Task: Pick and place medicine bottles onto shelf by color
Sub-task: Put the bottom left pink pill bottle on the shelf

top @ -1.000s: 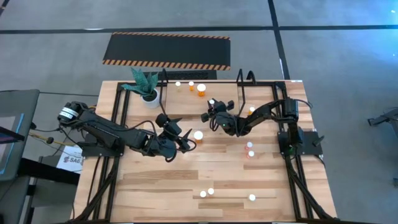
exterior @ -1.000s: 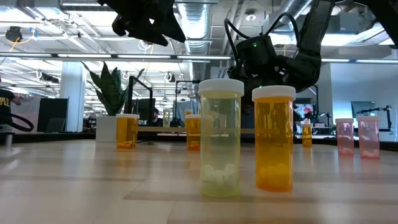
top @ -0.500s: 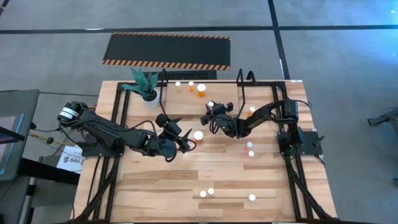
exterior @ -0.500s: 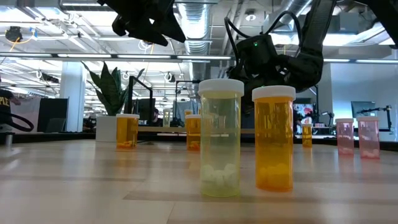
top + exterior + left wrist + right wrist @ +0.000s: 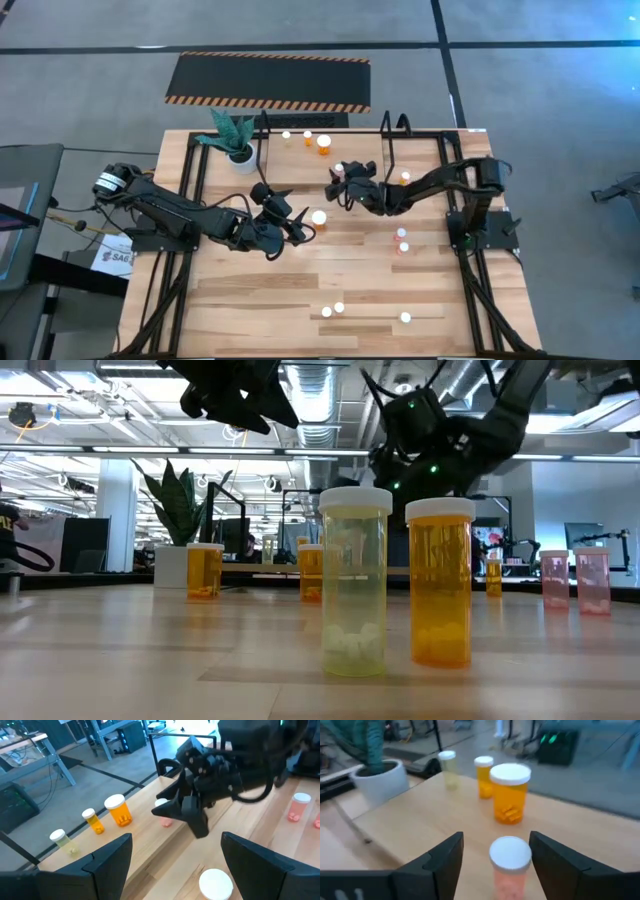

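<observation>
Pink bottle (image 5: 510,865) is standing on the shelf (image 5: 420,827), right between the spread fingers of the right end effector (image 5: 345,180), which isn't gripping it. Orange bottle (image 5: 510,792) and two smaller ones sit further along the shelf. Left end effector (image 5: 297,222) hangs wide open and empty above a white-capped bottle (image 5: 215,884) mid-table.

Right gripper (image 5: 172,810) open around pink bottle (image 5: 165,822) on shelf (image 5: 150,845); white-capped bottle (image 5: 215,884) near.
</observation>
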{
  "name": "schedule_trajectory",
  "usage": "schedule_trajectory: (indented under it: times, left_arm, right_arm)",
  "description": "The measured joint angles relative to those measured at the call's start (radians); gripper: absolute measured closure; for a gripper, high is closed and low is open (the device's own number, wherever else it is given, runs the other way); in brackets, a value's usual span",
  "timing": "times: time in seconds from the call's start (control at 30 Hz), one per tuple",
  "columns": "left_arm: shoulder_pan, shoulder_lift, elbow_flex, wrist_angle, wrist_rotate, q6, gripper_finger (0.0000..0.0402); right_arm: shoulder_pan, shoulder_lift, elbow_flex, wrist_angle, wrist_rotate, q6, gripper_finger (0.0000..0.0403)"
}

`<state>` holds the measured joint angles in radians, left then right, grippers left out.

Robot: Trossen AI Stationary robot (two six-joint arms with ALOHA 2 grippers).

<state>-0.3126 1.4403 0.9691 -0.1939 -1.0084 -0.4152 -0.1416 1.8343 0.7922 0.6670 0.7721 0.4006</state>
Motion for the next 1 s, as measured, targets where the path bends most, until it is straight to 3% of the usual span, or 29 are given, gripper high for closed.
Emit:
schedule_trajectory:
  times: [0.17,0.37,0.67,1.0]
  left_arm:
    - [0.000,0.000,0.000,0.001,0.008,0.000,0.0109]
    - [0.000,0.000,0.000,0.000,0.018,-0.016,0.0109]
    - [0.000,0.000,0.000,0.000,0.061,-0.034,0.0109]
    - [0.000,0.000,0.001,-0.009,0.065,-0.052,0.0109]
  right_arm:
    - [-0.039,-0.114,0.000,-0.219,-0.145,0.122,0.0152]
    - [-0.082,-0.205,0.000,-0.332,-0.288,0.177,0.0152]
    - [-0.193,-0.283,0.026,-0.521,-0.620,0.266,0.0152]
    - [-0.216,-0.238,0.210,-0.751,-0.644,0.189,0.0152]
